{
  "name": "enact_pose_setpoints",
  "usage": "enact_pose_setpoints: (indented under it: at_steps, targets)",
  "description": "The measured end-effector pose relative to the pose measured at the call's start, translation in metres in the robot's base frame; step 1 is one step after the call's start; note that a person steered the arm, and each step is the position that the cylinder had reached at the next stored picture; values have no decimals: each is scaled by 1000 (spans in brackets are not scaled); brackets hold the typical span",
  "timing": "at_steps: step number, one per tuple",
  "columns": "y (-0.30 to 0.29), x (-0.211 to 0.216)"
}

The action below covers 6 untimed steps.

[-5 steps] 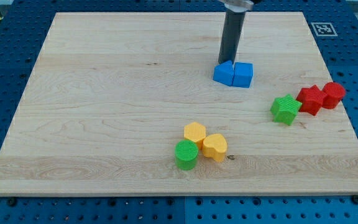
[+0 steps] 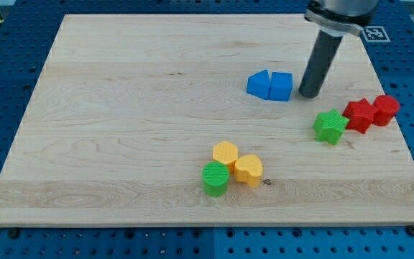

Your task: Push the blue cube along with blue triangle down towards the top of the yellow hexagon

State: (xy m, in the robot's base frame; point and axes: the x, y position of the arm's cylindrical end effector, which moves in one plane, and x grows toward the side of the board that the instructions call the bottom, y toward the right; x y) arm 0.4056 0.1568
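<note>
Standing just to the view's right of the blue cube (image 2: 282,86), my tip (image 2: 308,94) touched no block; the rod carries no pincer, so no jaw state applies. Blue triangle (image 2: 259,84) abutted the cube's left face. I judged the tip should round above the pair, then push toward the yellow hexagon (image 2: 225,155) lower on the desk (image 2: 121,129).

You see a straight dark grey rod with a smooth round shaft, ending in my tip (image 2: 308,95), under a wider black-and-silver collar.
</note>
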Motion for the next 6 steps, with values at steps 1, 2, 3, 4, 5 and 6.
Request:
enact_pose_setpoints:
  at_steps: [1, 2, 3, 4, 5, 6]
  targets:
    - [-20, -19]
    - [-31, -42]
    - [-60, -43]
    - [-71, -38]
    - [-73, -29]
    - [-88, -15]
